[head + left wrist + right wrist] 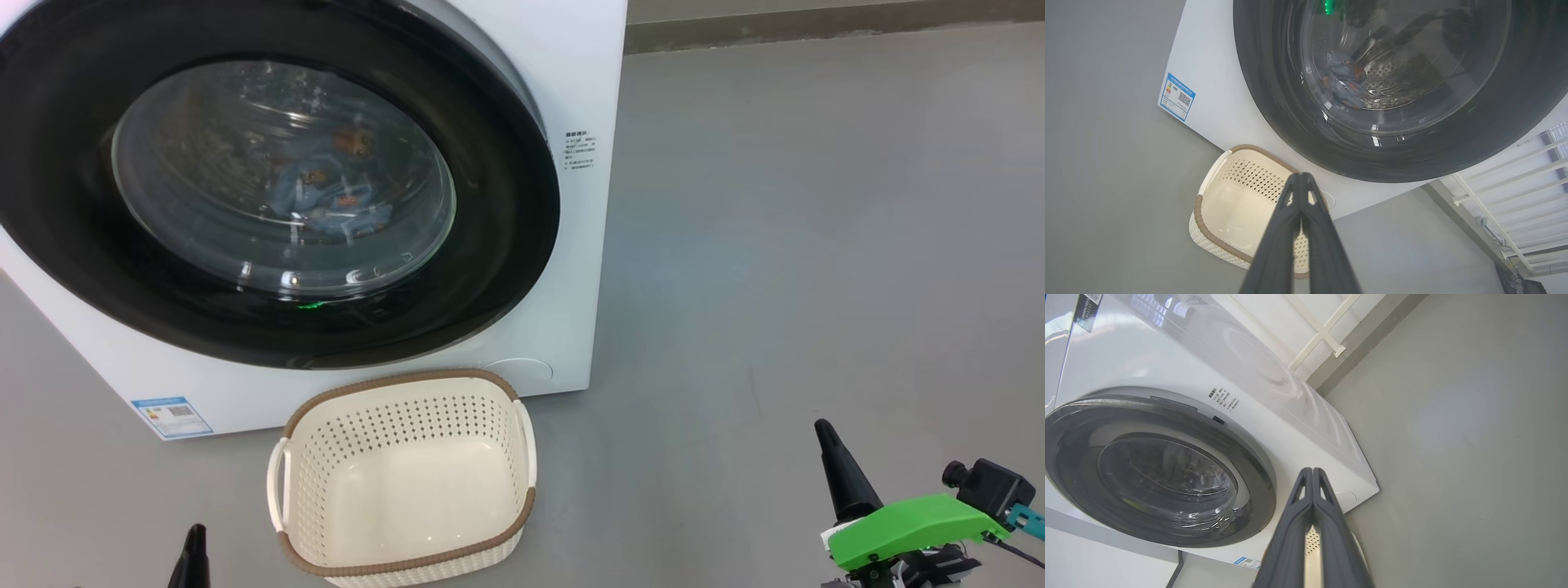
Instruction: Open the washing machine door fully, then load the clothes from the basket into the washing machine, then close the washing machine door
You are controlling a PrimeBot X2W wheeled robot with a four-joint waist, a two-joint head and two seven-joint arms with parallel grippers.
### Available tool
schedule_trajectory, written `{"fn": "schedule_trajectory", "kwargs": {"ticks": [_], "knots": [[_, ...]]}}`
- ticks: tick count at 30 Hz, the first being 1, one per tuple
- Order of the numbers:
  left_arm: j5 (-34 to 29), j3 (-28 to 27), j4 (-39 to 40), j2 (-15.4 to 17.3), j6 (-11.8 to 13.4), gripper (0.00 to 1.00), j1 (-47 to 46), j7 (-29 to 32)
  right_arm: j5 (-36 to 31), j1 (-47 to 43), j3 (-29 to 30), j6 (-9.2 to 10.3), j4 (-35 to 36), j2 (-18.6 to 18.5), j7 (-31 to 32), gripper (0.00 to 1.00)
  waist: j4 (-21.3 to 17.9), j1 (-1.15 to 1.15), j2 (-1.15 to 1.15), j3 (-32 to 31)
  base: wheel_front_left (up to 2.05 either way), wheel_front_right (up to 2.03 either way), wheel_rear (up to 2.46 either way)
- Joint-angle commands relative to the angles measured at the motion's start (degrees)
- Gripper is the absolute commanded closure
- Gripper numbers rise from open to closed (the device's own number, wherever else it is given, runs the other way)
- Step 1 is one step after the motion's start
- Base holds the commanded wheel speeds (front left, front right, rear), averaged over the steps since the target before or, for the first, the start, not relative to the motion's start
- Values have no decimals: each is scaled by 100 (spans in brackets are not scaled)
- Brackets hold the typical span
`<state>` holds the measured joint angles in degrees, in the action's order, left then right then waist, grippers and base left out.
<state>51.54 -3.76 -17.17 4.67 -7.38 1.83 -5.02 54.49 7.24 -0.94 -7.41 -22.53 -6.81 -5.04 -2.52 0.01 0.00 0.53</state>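
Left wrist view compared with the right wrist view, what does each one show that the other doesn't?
Left wrist, not right: the clothes behind the door, the basket's empty inside, the shut left gripper. Right wrist, not left: the washer's side panel, black print beside the door, the shut right gripper. Both: the closed door, the white washer front, grey floor.

I'm looking at a bare indoor laundry corner, more test room than lived-in home. A big white front-loading washing machine [571,98] stands at ten o'clock on a smooth grey floor [816,245], with a laundry basket [400,380] at six o'clock before it. A dark skirting strip [816,28] runs at one o'clock. The left wrist view catches white framed panelling [1506,181] at four o'clock.
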Motion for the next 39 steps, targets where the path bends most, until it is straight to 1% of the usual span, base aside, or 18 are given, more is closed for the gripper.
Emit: {"fn": "schedule_trajectory", "kwargs": {"ticks": [1, 39], "knots": [[176, -126, 163, 68, -6, 100, -265, 45, 217, 52, 6, -4, 190, -8, 41, 100, 7, 0, 0, -1, 0, 0, 0], [2355, -212, 247, -71, -9, 100, -566, 666, 2206, -36, 425, -6, 560, 217, 667, 100, 144, 0, 0, -20, 0, 0, 0]]}}
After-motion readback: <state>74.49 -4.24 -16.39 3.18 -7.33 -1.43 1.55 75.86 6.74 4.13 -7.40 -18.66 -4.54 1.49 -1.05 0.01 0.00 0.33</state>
